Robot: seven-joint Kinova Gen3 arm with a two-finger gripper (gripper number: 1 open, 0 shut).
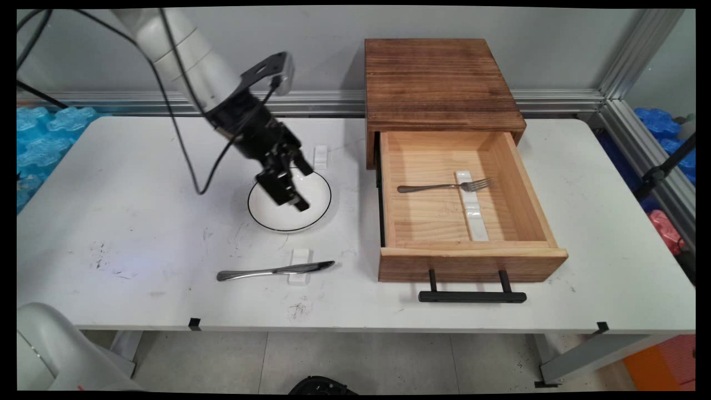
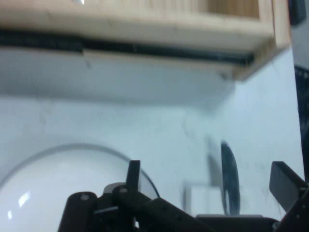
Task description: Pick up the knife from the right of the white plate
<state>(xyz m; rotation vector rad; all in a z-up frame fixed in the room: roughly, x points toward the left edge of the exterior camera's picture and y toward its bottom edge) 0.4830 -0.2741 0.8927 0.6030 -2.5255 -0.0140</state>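
white plate [image 1: 289, 214] with black rim, brown wooden drawer [image 1: 466, 261], silver knife [image 1: 272, 271]

Main view: even, bright overhead light, no hard glare. Soft shadow under the claw [image 1: 293, 186] falls on the white plate [image 1: 311, 214]. The open drawer [image 1: 472, 261] off to the claw's right casts a thin shadow on the desk [image 1: 139, 222] along its left side; its handle [image 1: 472, 296] shadows the desk just beneath. Straight lines bow slightly at the edges. Hand view: soft all over, bluish cast, knife [image 2: 230, 181] beyond the claw smeared, small highlights inside the plate rim.
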